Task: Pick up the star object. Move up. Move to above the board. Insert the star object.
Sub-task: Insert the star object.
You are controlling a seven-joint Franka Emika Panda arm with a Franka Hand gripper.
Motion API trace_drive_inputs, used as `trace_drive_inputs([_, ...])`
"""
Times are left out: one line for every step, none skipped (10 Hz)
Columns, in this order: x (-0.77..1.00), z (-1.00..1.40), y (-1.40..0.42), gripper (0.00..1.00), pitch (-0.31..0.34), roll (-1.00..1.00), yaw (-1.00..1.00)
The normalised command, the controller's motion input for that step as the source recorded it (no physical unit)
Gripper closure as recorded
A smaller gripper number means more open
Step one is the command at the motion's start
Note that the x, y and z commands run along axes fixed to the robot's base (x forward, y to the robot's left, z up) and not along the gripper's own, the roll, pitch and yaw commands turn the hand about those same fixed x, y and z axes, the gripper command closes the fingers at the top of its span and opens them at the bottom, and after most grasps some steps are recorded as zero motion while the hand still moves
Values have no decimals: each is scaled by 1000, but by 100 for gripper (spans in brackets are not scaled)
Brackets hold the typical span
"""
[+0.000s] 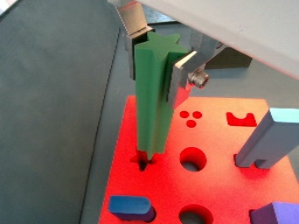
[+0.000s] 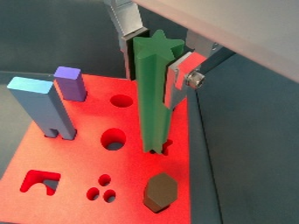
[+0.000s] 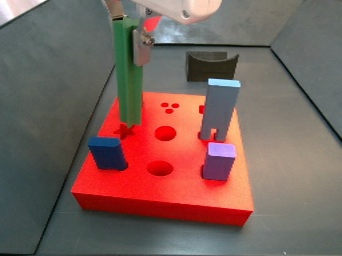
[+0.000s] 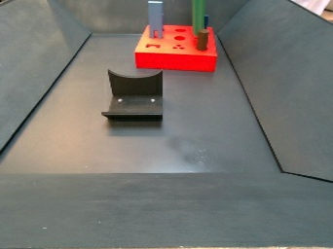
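Above the red rectangular board, my end effector hangs upright, its silver fingers pinching the top of the tall green star-shaped post. The post's foot hovers just above its star slot near the board's edge. My arm is cut off above.

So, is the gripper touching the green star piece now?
Touching: in a wrist view, the gripper fingers press the green star piece on both sides.

Dark grey floor — matte, perhaps scuffed — enclosed by sloping grey walls.
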Motion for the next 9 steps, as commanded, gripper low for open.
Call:
trace_drive_inputs([14, -6, -20, 100, 0, 0, 0])
trace_drive_inputs([0, -37, -29, 100, 0, 0, 0])
trace_drive_inputs([17, -103, -57, 100, 0, 0, 0])
trace_drive_inputs([20, -131, -71, 100, 0, 0, 0])
trace_drive_inputs([9, -157, -51, 100, 0, 0, 0])
trace_drive_inputs([0, -160, -51, 100, 0, 0, 0])
trace_drive_inputs([0, -137, -74, 100, 0, 0, 0])
trace_drive_inputs([0, -114, -37, 100, 0, 0, 0])
trace_drive_inputs([0, -91, -26, 100, 0, 0, 0])
